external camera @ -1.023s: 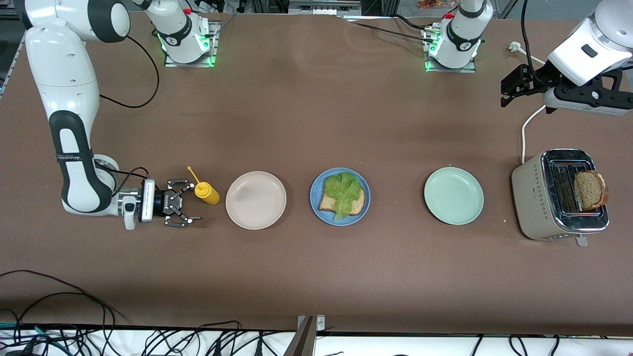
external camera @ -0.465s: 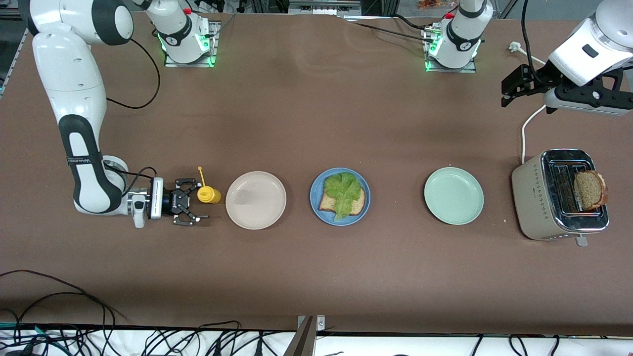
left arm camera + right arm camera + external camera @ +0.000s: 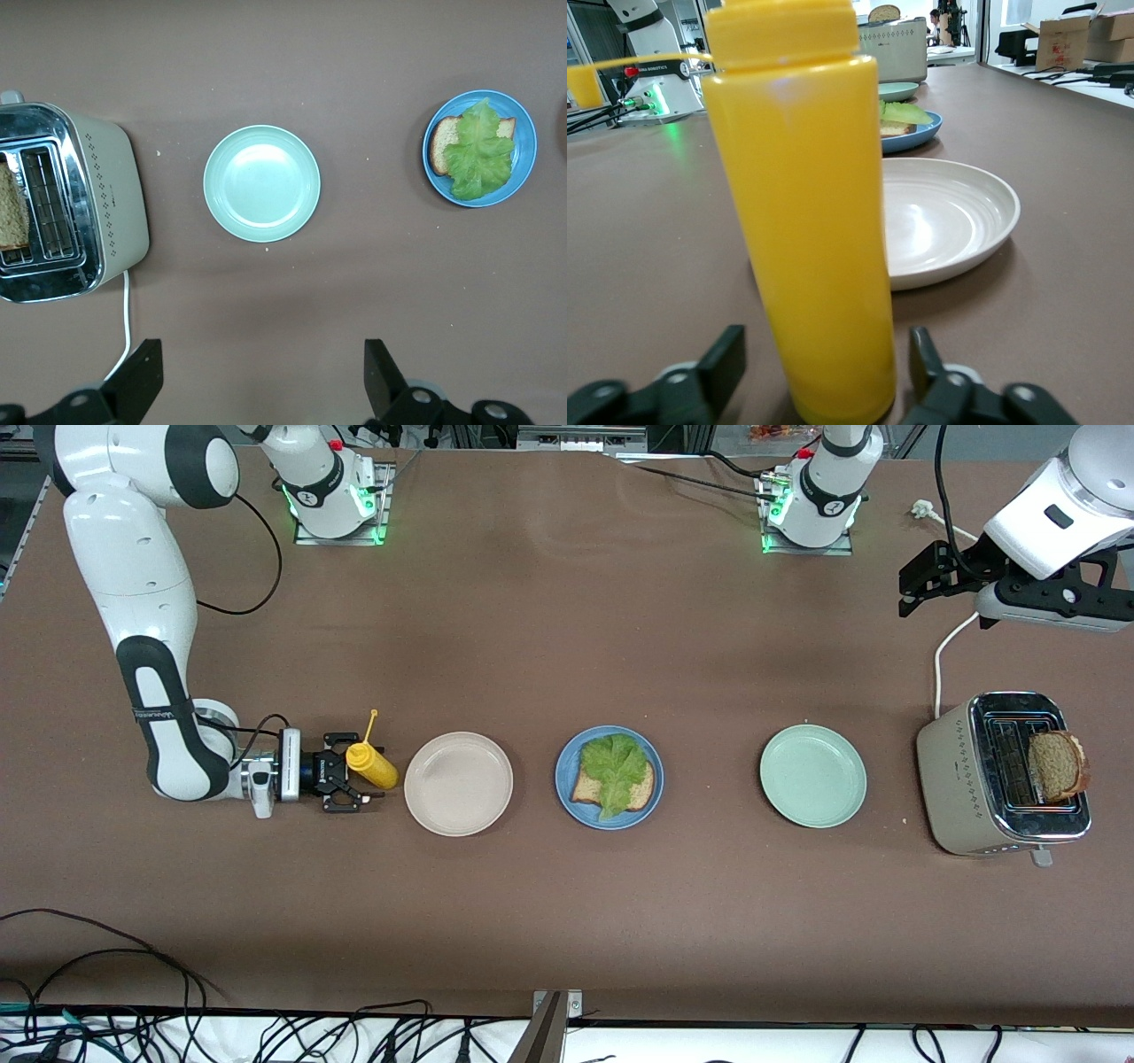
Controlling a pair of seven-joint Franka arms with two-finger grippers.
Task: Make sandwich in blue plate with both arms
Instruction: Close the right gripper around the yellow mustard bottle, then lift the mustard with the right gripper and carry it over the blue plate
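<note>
Brown tabletop (image 3: 567, 620) runs from one arm's end to the other, with a row of things across its middle. Largest is the toaster (image 3: 1001, 775) at the left arm's end, a bread slice (image 3: 1056, 765) standing up out of one slot. Next come three plates: a mint plate (image 3: 812, 776), the blue plate (image 3: 572, 772) in the middle, and a beige plate (image 3: 458, 783) toward the right arm's end. On the blue plate lies a second slice (image 3: 636, 788) flat, with a lettuce leaf (image 3: 615, 769) over it; the leaf's long axis runs from the robots' edge toward the front camera, reaching the plate's rim at both ends. No top slice covers it.

Just beside the beige plate stands a yellow bottle (image 3: 372, 766), tilted. The right gripper (image 3: 347, 781) is low at the table, its fingers spread on either side of the bottle with gaps showing, not yet pinching it. The left gripper (image 3: 917, 584) waits high above the table, near the toaster, fingers spread wide and holding nothing.
</note>
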